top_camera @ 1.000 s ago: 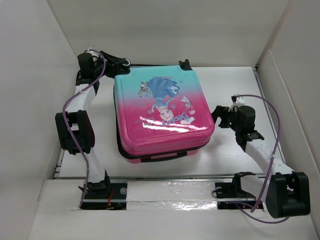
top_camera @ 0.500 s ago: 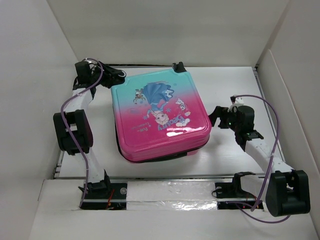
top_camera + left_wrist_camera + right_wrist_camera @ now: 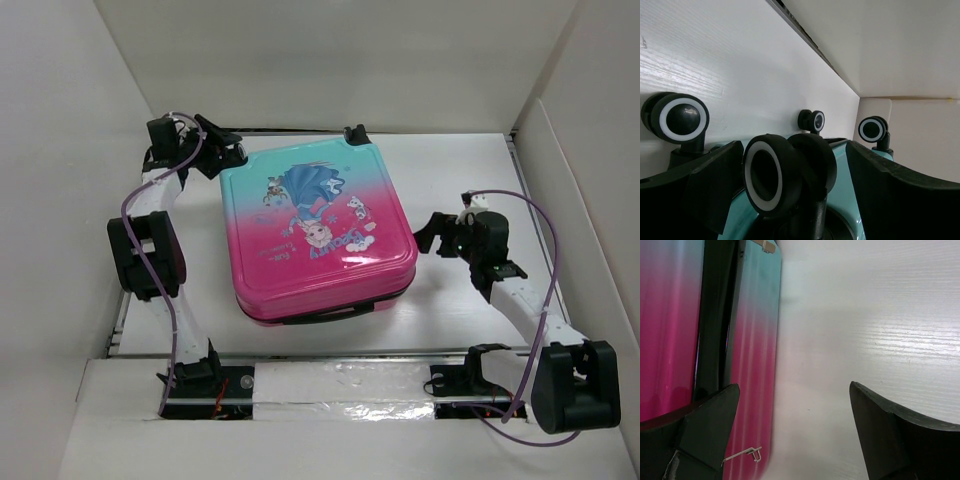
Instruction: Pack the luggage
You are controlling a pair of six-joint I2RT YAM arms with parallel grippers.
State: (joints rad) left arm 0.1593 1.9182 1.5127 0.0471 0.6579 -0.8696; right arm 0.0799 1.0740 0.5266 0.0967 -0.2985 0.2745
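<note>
The luggage (image 3: pixel 315 235) lies flat and closed in the middle of the table, pink-to-teal shell with the princess print facing up and its black handle toward the arms. My left gripper (image 3: pixel 226 156) is at its far left corner. In the left wrist view a black wheel (image 3: pixel 785 175) stands between the fingers (image 3: pixel 710 185) of my left gripper (image 3: pixel 792 150), with teal shell (image 3: pixel 842 190) showing in the gap; the jaws are open. My right gripper (image 3: pixel 430 232) stands open beside the case's right side, with the shell's pink edge and bare table showing between its fingers. In the right wrist view my right gripper (image 3: pixel 794 387) is next to the pink wall (image 3: pixel 752 365).
White walls box in the table, one close behind the left arm (image 3: pixel 60 200) and one at the right (image 3: pixel 590 200). Three more wheels (image 3: pixel 682 117) stick out along the case's far end. A metal zip pull (image 3: pixel 742 454) hangs from the case's side.
The luggage has turned slightly counter-clockwise and slid toward the left. The left gripper moved left with the corner wheel, then widened its jaws off it. The right arm barely moved.
</note>
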